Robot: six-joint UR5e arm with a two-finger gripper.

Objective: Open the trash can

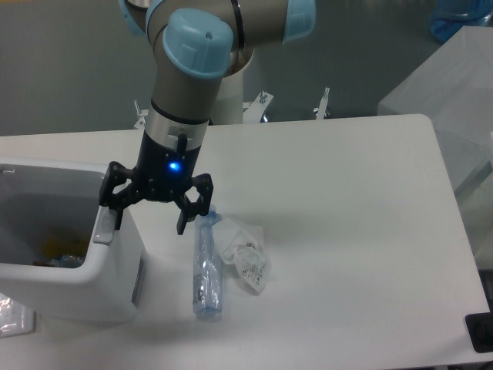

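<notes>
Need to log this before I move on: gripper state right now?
Gripper: open, fingers spread, holding nothing; one finger sits at the rim of the trash can, which looks open.

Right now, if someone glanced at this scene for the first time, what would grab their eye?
Probably the arm's black tool, its blue light glowing, spread open at the right rim of the white trash can on the table's left. The can's inside is exposed. Just right of it a clear bottle lies on its side beside a crumpled plastic wrapper.

Gripper (152, 216) hangs spread wide over the trash can's (85, 281) right rim, clear bottle (208, 267) and crumpled wrapper (246, 258) lying beside it on the table (347, 231).
</notes>
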